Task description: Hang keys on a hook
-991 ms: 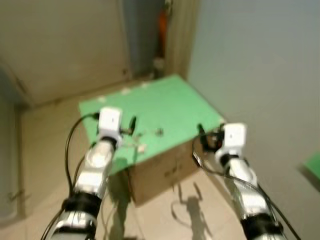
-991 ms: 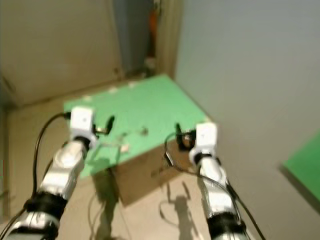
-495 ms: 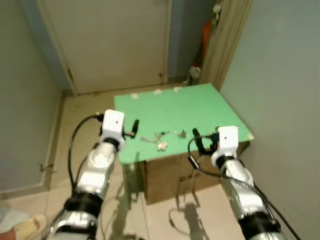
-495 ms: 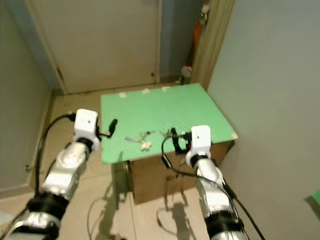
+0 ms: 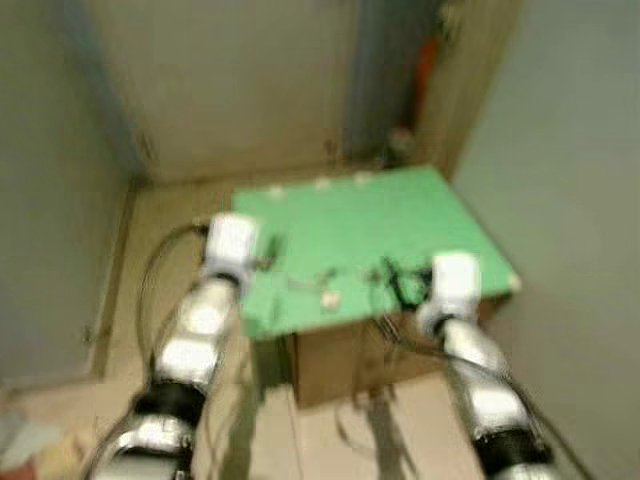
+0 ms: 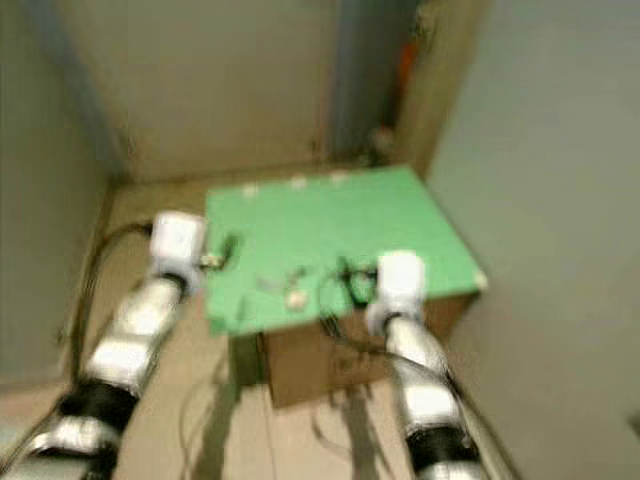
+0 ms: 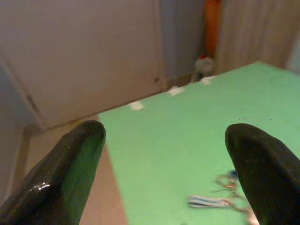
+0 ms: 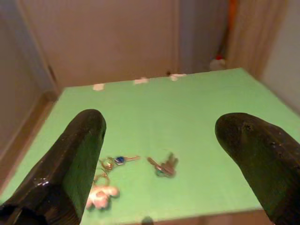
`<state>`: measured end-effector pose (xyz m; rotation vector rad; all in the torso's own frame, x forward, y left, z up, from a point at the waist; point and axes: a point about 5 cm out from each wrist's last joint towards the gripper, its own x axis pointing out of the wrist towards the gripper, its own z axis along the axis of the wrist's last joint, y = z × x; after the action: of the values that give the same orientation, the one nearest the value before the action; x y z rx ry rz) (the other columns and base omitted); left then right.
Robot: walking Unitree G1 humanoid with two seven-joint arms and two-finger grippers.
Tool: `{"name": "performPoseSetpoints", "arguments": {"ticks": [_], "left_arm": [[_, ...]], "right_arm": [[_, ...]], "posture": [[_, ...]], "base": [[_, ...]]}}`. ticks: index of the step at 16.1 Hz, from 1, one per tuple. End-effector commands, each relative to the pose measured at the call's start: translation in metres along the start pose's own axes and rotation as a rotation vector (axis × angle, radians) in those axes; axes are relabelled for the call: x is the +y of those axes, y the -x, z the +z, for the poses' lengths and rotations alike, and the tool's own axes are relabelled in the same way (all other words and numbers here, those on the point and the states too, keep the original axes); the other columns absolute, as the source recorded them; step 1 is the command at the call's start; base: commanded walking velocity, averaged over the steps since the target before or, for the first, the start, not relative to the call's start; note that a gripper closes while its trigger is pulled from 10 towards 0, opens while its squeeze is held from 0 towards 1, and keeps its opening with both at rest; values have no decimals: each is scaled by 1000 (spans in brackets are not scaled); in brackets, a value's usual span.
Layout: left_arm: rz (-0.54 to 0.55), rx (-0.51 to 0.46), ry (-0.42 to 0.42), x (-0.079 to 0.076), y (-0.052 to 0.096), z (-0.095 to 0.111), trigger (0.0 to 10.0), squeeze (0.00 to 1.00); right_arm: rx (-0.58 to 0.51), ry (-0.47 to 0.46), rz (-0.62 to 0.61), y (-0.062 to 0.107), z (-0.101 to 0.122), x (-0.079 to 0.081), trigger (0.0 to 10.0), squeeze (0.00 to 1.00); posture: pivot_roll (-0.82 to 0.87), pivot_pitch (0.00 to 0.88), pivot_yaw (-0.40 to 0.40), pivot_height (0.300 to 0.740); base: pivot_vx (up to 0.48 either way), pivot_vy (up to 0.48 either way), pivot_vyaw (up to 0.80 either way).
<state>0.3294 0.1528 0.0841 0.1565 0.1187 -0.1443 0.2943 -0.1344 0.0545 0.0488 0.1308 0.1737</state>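
A bunch of keys (image 8: 161, 167) lies on the green-topped box (image 5: 400, 215), with a second key ring and pale fob (image 8: 102, 194) beside it, toward the left. Both sets sit near the box's front edge (image 5: 322, 287). My left gripper (image 5: 272, 250) hovers open over the front left corner of the green top, and its wide-spread fingers (image 7: 70, 164) frame a striped key (image 7: 206, 201). My right gripper (image 5: 392, 280) is open well above the front edge, with its fingers (image 8: 70, 159) spread either side of the keys. Nothing is held.
The box is brown cardboard (image 5: 345, 365) standing on a tiled floor (image 5: 165, 215). A closed beige door (image 5: 230, 80) is behind it, a pale wall (image 5: 560, 150) on the right, and a wood-grained panel with an orange object (image 5: 428, 70) in the far corner.
The head views have shifted slightly and turned blurry, so the camera is moving. Both grippers stay over the front edge of the green top, still open.
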Motion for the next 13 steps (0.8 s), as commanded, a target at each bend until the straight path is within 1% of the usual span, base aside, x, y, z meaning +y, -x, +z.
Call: {"name": "performPoseSetpoints", "arguments": {"ticks": [1,2,4,5,6,7,9,10,12,13], "left_arm": [[-36,-23,0,-13,-4,7,10000,0],[-44,-8,-44,-14,-6,6,10000,0],[-109,42,-117,-25,-10,2,10000,0],[-131,55,-101,-30,-12,2,10000,0],[-120,62,-90,-30,-14,3,10000,0],[-137,59,-91,-32,-14,4,10000,0],[-111,64,-71,-26,-15,5,10000,0],[-122,61,-67,-24,-14,4,10000,0],[-157,75,-105,-24,-13,-4,10000,0],[-160,109,-111,-24,-13,-12,10000,0]], "right_arm": [[7,18,-38,3,0,-15,10000,0],[8,19,-38,3,0,-15,10000,0],[15,22,-31,3,-1,-14,10000,0],[19,25,-25,3,-2,-13,10000,0],[20,26,-22,3,-2,-12,10000,0],[21,26,-21,2,-2,-11,10000,0],[31,26,-16,2,-3,-8,10000,0],[35,26,-13,2,-4,-6,10000,0],[36,23,-13,2,-5,-6,10000,0],[36,23,-17,4,-5,-8,10000,0]], "posture": [[-43,0,4,740],[-43,0,4,740],[-39,0,-2,740],[-39,0,-1,740],[-39,0,0,740],[-38,0,1,740],[-33,0,6,740],[-27,0,8,740],[-30,0,11,740],[-41,1,3,740]], "base": [[458,0,0],[461,0,0],[452,0,0],[442,0,0],[439,0,0],[0,0,0],[0,0,0],[0,0,0],[0,0,0],[0,0,0]]}}
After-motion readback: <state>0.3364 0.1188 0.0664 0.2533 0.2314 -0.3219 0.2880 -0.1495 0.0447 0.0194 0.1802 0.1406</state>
